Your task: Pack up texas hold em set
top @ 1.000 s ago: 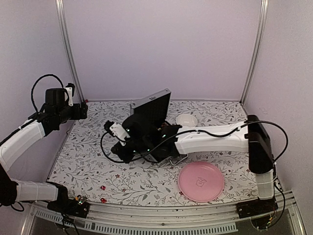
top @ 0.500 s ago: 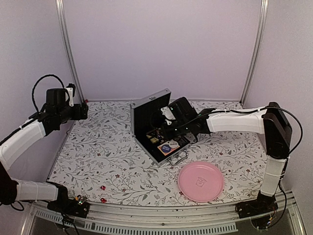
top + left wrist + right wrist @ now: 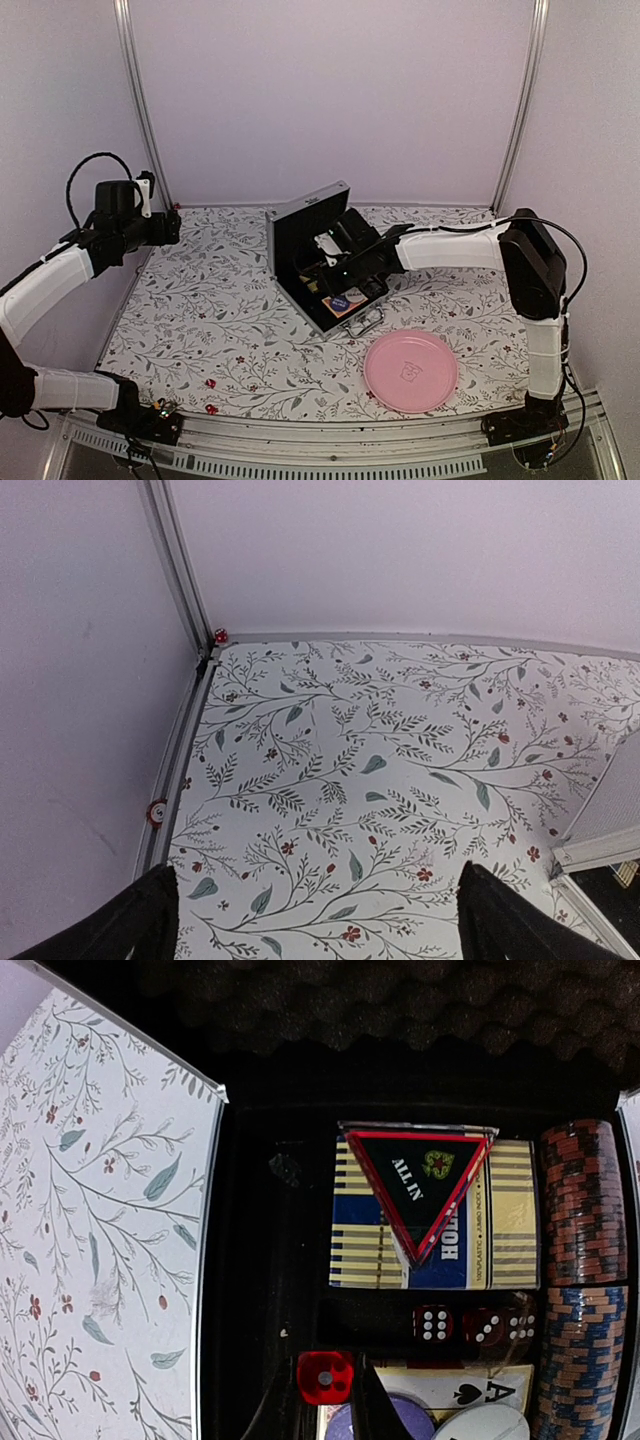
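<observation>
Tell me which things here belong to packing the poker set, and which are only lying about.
For the job: open silver case; card deck; chip stacks; red dice in the case; two small red pieces, likely dice, near the table's front edge.
Lying about: pink plate.

I work in a lab test booth: plain lilac walls (image 3: 330, 90) fill the upper frame, aluminium posts (image 3: 142, 100) stand at both sides.

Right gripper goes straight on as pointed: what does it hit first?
Probably the dice row in the case, just past the red die in the right gripper; card deck lies beyond. Depth unclear.
</observation>
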Available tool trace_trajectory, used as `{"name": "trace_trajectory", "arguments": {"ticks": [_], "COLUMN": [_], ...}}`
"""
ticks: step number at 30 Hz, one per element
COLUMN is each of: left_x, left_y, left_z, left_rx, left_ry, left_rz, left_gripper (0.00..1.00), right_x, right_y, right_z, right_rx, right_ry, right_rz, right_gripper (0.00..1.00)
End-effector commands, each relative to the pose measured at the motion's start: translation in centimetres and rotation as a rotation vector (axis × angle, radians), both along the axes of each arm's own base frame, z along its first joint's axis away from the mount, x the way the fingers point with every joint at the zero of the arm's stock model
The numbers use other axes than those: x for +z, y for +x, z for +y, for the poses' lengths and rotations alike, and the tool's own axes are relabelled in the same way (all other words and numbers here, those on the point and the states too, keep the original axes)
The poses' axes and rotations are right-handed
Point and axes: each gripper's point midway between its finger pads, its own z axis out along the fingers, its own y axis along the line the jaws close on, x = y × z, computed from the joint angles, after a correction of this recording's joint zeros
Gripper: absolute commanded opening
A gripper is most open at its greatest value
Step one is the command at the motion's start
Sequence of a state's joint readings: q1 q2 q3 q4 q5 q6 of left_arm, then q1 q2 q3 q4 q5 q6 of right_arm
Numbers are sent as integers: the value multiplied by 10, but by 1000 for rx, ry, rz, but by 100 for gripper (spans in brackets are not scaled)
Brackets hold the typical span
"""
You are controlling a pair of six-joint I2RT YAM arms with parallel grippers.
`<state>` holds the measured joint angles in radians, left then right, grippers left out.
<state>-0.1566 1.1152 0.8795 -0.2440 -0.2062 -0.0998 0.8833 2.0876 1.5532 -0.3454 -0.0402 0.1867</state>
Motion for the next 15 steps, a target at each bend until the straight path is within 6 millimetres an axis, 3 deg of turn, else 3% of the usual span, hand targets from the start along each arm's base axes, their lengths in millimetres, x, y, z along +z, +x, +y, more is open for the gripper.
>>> {"name": "trace_trajectory", "arguments": {"ticks": [1,15], "left_x": [-5,-3], "left_y": [1,1], "left_z": [-4,-4], "left_rx": [-14,-14], "left_ry": [10,10], "left_rz": [8,2], "left_gripper": [97,97], "right_x": [-12,-35], "right_y": [-3,3], "right_z": [4,-1], "right_rx": [19,-9], "right_ry": [-27,-86], "right_rz": [35,42], "right_gripper": [3,3]}}
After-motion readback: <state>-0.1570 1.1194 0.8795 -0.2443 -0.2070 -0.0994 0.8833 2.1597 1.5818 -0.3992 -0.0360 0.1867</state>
